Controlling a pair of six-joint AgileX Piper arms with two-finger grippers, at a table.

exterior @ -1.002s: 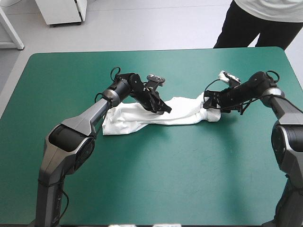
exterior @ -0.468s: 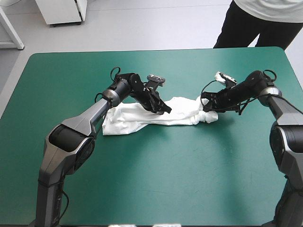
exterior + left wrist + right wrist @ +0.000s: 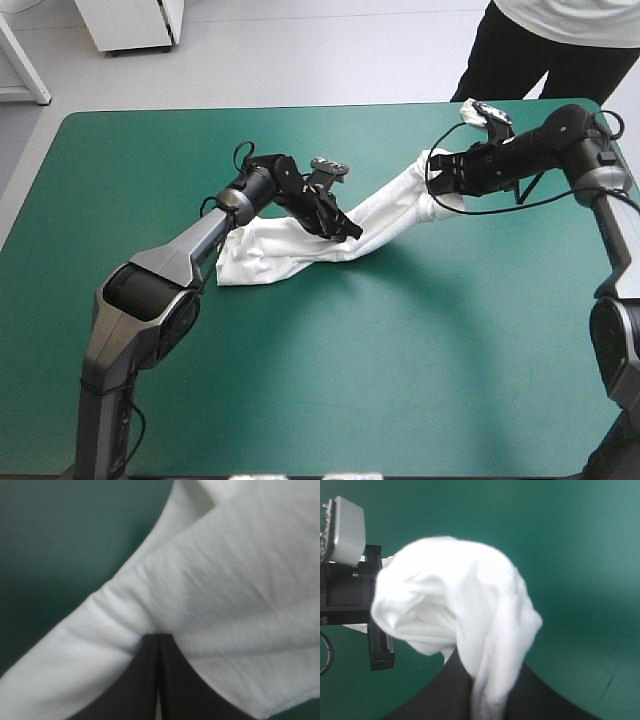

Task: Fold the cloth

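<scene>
The white T-shirt (image 3: pixel 300 245) lies bunched in a long band across the table's middle, its right end raised off the teal-green cover. My right gripper (image 3: pixel 440 178) is shut on the T-shirt (image 3: pixel 465 610) and holds that end up near the far right. My left gripper (image 3: pixel 345 230) is shut, empty, against the T-shirt (image 3: pixel 225 590) at the band's middle, low on the table, its black fingers (image 3: pixel 172 685) meeting in a point against the fabric. In the right wrist view the left gripper (image 3: pixel 375 645) shows beyond the hanging cloth.
The teal-green cover (image 3: pixel 400 360) stretches bare toward the near edge and on the left side. A person stands beyond the far right edge, away from the tabletop.
My right gripper has lifted the shirt's right end up and toward the far right corner, stretching the band. The left gripper has stayed where it was.
</scene>
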